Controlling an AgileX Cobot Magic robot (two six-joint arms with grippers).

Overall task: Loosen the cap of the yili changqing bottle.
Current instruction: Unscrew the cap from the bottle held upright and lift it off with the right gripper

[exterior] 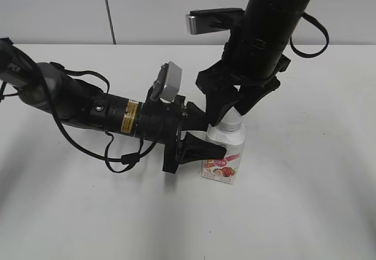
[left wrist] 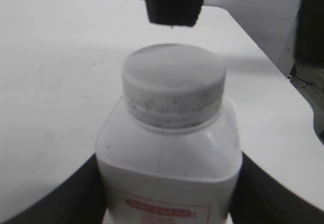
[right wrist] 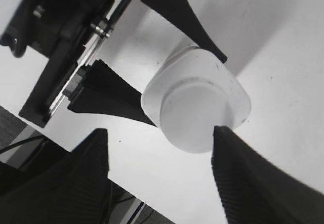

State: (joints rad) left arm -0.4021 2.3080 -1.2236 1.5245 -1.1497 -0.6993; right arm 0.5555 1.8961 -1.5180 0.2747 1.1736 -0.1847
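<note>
The yili changqing bottle [exterior: 225, 155] stands upright on the white table, white with a pink-red fruit label. My left gripper [exterior: 211, 135] reaches in from the left and is shut on the bottle's body [left wrist: 167, 168], one black finger pressed on each side. The ribbed white cap [left wrist: 173, 80] sits on the neck. My right gripper [exterior: 231, 112] hangs over the cap [exterior: 232, 119] from above. In the right wrist view its jaws [right wrist: 158, 133] are open wide; the cap [right wrist: 195, 114] lies beside the right finger, with a broad gap to the left one.
The white table [exterior: 305, 201] spreads round the bottle, with a pale wall behind. The left arm's cables [exterior: 117, 154] loop over the table on the left. In the left wrist view, the table's far edge [left wrist: 283, 82] curves off to the right.
</note>
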